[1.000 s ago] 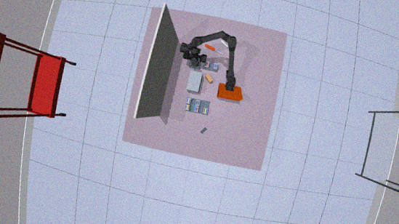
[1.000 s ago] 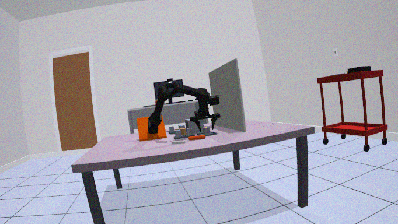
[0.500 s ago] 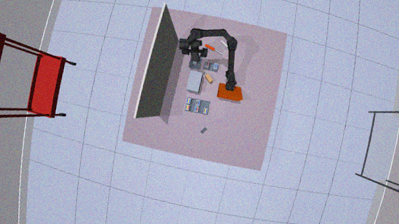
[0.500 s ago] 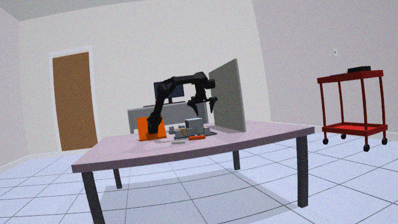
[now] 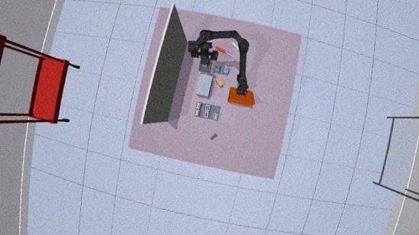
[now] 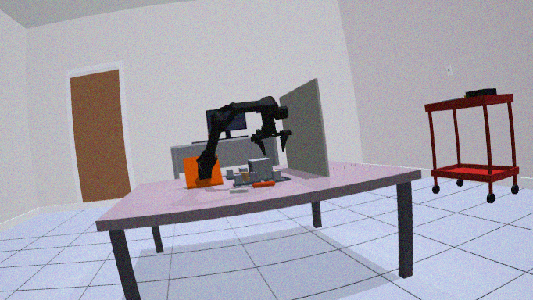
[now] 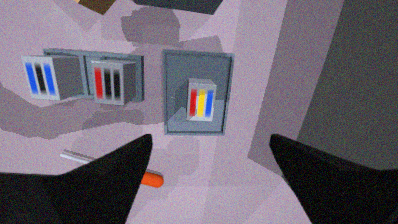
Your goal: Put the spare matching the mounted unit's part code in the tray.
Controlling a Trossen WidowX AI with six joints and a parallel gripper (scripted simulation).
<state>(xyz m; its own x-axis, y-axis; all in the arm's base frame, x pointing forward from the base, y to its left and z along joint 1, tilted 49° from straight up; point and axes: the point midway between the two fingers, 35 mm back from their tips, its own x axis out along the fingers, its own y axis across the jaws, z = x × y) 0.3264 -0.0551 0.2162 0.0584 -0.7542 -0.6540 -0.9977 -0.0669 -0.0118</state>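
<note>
In tray (image 7: 174,70): spare (image 7: 201,99) upright, stripes vertical, facing tool (image 7: 210,165)

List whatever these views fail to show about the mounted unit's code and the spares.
- Mounted unit: the code on its back appears in no view; the top view shows only its top.
- Spares in the rack: too small in the top view to read stripes.
- Spare in the tray: stripes clear in the wrist view, but the match is unverifiable.
- Table area: the open gripper's fingers block the wrist view's lower part.

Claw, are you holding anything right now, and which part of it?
Nothing. The claw is open, and the block with red, yellow and blue stripes sits apart from it in the tray below.
</note>
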